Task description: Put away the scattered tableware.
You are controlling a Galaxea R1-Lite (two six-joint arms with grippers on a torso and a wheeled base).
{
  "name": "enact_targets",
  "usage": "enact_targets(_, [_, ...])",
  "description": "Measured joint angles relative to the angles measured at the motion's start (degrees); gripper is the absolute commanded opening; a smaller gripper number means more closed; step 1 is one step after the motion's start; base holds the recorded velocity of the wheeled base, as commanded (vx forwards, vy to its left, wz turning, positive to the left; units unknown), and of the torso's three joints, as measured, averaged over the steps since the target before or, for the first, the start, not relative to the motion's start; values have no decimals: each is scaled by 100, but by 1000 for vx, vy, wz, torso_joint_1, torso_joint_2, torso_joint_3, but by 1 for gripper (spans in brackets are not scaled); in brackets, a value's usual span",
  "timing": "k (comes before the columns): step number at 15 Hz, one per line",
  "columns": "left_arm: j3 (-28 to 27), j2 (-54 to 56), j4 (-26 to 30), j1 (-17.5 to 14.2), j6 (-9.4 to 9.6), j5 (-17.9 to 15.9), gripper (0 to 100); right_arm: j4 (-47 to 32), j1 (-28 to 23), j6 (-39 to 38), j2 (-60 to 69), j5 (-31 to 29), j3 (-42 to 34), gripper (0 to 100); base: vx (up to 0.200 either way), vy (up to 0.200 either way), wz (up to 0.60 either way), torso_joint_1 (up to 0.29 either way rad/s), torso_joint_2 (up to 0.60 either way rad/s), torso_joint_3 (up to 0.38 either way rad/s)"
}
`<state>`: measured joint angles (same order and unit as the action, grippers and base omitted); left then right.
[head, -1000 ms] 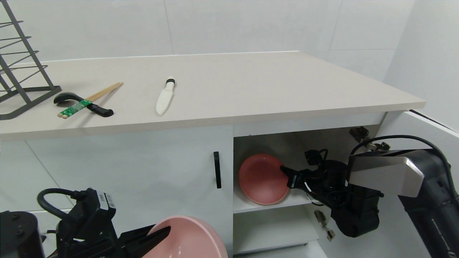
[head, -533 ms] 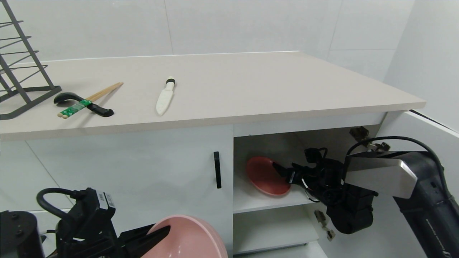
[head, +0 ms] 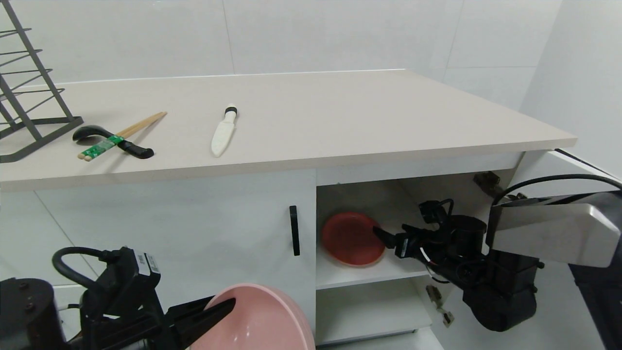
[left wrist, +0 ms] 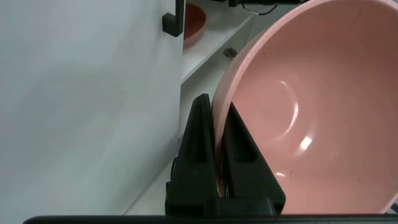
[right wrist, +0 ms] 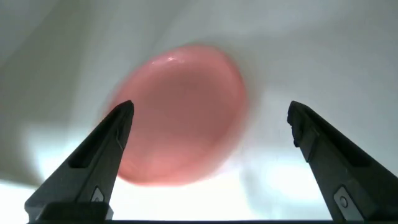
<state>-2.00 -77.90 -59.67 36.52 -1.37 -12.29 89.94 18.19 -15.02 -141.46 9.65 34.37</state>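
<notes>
A red-pink plate (head: 351,238) lies on the upper shelf inside the open cabinet, also seen as the plate (right wrist: 180,118) ahead of the right wrist. My right gripper (head: 381,236) (right wrist: 208,134) is open just in front of the plate, not touching it. My left gripper (head: 216,311) (left wrist: 214,143) is shut on the rim of a pink bowl (head: 257,318) (left wrist: 311,112), low in front of the closed left cabinet door. On the counter lie a white knife (head: 223,132), wooden chopsticks (head: 121,135) and a black spoon (head: 112,140).
A black wire dish rack (head: 29,92) stands at the counter's back left. The left cabinet door with its black handle (head: 293,230) is shut. The right door (head: 573,165) swings open at far right. A lower shelf (head: 369,311) sits under the plate's shelf.
The plate, held tilted at the cabinet opening a second ago, now lies on the shelf. My right gripper has let go of it and drawn back slightly. The left arm shifted a little.
</notes>
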Motion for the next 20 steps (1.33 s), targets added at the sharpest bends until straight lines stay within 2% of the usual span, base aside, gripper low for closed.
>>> enact_targets(4, [-119,-51,6,90,52,-9,0,2,226,63,868,-6,-1058,100,0,0,0,0,0,0])
enact_targets(6, [-190,-165,6,137,315,-5,0,2,385,211,1437,-154,-1596,100,0,0,0,0,0,0])
enact_targets(8, [-279,-302,0,221,482,-2,0,-6,521,618,1938,-408,-2169,100,0,0,0,0,0,0])
enact_targets(12, [-524,-634,-358,463,486,4,0,0,614,862,2950,-499,-3065,100,0,0,0,0,0,0])
enact_targets(15, [-644,-1091,-990,691,500,26,0,-2,614,976,3595,-688,-3373,100,0,0,0,0,0,0])
enact_targets(17, [-802,-1487,-1390,942,581,173,0,2,614,983,3899,-728,-3421,100,0,0,0,0,0,0])
enact_targets(20, [-1235,-2160,-1660,1257,883,641,0,2,614,983,4256,-731,-3434,100,0,0,0,0,0,0])
